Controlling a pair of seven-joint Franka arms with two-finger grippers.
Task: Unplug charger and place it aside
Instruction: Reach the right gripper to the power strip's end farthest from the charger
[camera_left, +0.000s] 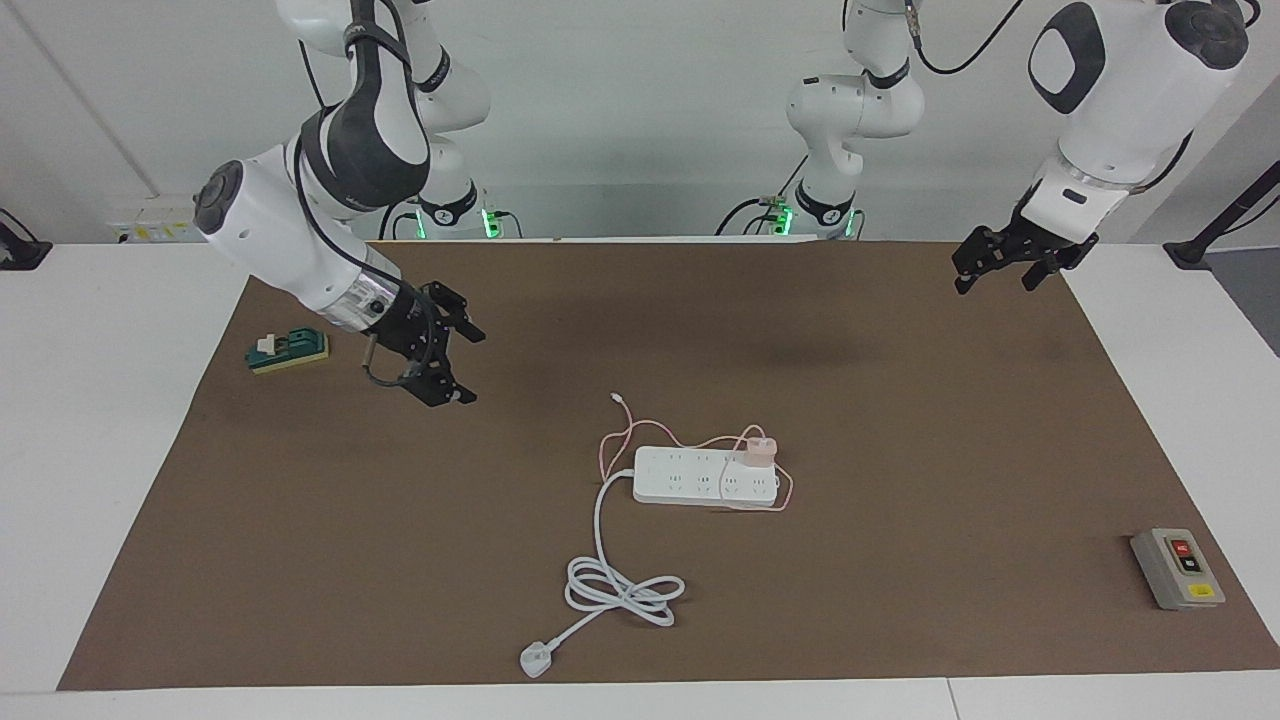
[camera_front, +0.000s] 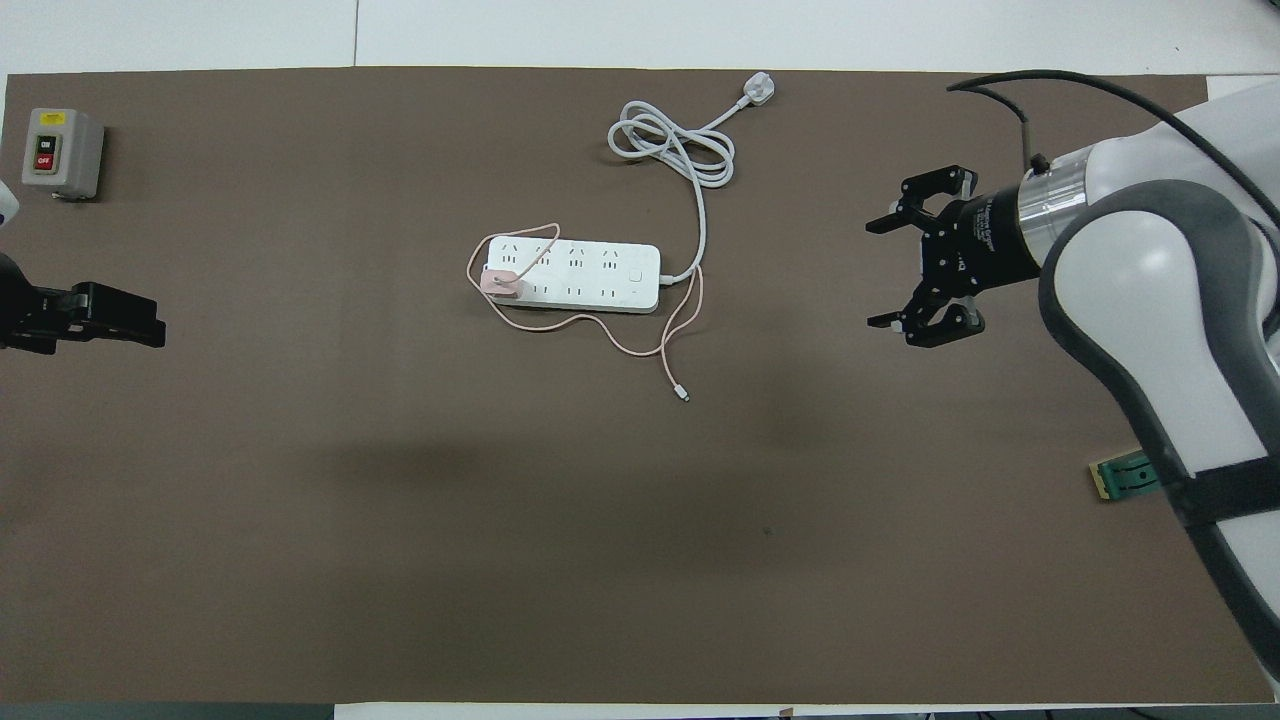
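Note:
The charger (camera_left: 758, 448) is a small pale pink cube standing in a socket of the white power strip (camera_left: 690, 480), at the strip's end toward the left arm. Its thin pink cable (camera_left: 620, 440) loops around the strip and ends loose on the mat. The charger (camera_front: 499, 284) and the strip (camera_front: 590, 272) also show in the overhead view. My right gripper (camera_left: 467, 367) is open and empty above the mat, well apart from the strip toward the right arm's end; it shows in the overhead view too (camera_front: 878, 273). My left gripper (camera_left: 995, 283) is open and empty, raised over the mat's edge at the left arm's end (camera_front: 150, 325).
The strip's thick white cord (camera_left: 620, 590) lies coiled farther from the robots and ends in a white three-pin plug (camera_left: 536, 660). A grey switch box (camera_left: 1178, 568) sits at the left arm's end. A green block (camera_left: 288, 350) sits at the right arm's end. A brown mat (camera_left: 900, 600) covers the table.

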